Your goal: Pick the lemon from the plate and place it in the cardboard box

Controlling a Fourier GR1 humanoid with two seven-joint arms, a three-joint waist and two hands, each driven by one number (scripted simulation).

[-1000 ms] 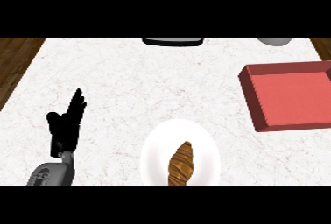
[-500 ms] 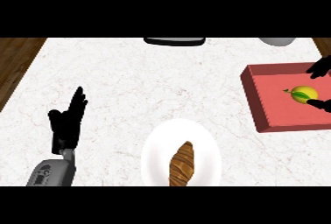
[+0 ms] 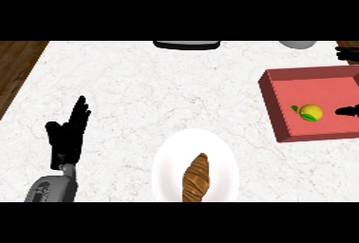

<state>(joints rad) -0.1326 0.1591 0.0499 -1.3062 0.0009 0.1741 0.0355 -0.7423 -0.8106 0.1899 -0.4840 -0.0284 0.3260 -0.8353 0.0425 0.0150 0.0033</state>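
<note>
The lemon [image 3: 310,112] lies inside the red box [image 3: 275,110], near the box's front wall, and is off the white plate [image 3: 165,161] at the counter's [image 3: 140,90] front edge, which now carries only a brown pastry [image 3: 196,176]. The right hand [image 3: 348,111] shows only as dark fingertips at the counter's right edge, just beside the lemon on its right and apart from it, holding nothing; how far its fingers are spread I cannot tell. The left hand [image 3: 69,135] rests open, fingers up, near the counter's front-left corner, well apart from the box, so any coming move belongs to the right side.
</note>
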